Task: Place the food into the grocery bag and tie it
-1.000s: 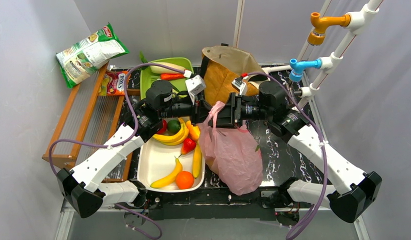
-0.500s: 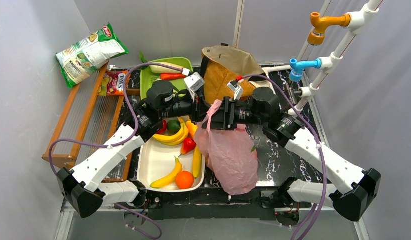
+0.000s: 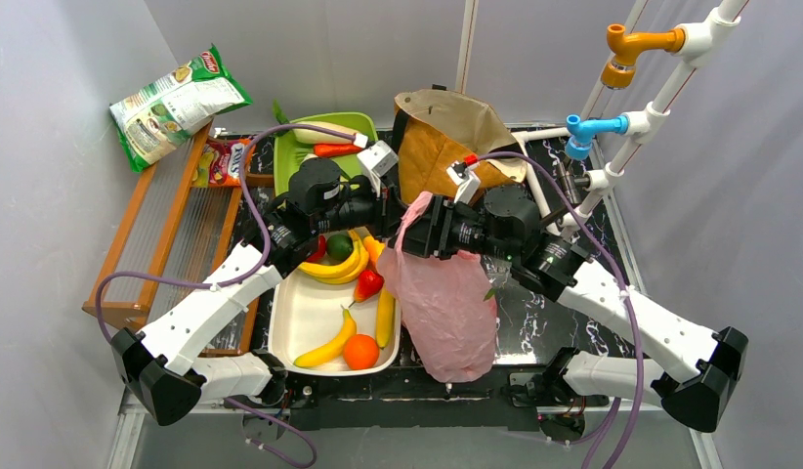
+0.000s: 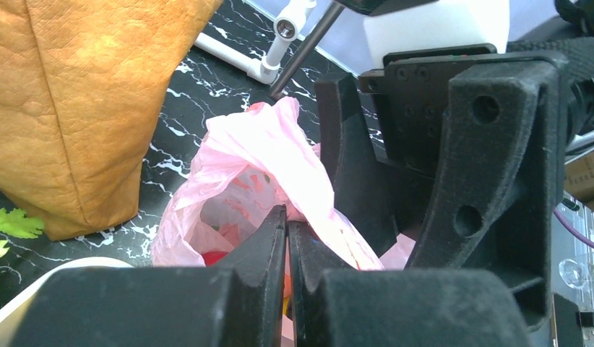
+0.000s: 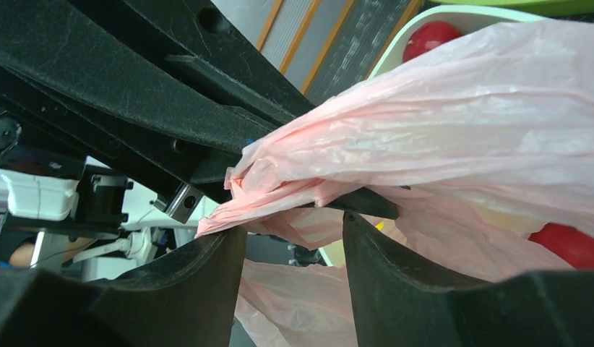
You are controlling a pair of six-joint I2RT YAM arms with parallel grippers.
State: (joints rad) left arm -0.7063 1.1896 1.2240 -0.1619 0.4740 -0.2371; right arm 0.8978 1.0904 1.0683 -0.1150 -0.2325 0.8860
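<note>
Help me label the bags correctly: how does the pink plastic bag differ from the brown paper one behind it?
The pink grocery bag is thin, translucent and crumpled; the brown paper bag is stiff and opaque. The pink grocery bag hangs toward the near edge, its top pinched in the shut left pincer; the brown paper bag stands upright with no pincer on it. The paper bag rests on the black marbled table.

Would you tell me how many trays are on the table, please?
2: the white tray holding toy fruit at near left, and the green tray behind it, partly hidden by the left arm.
</note>
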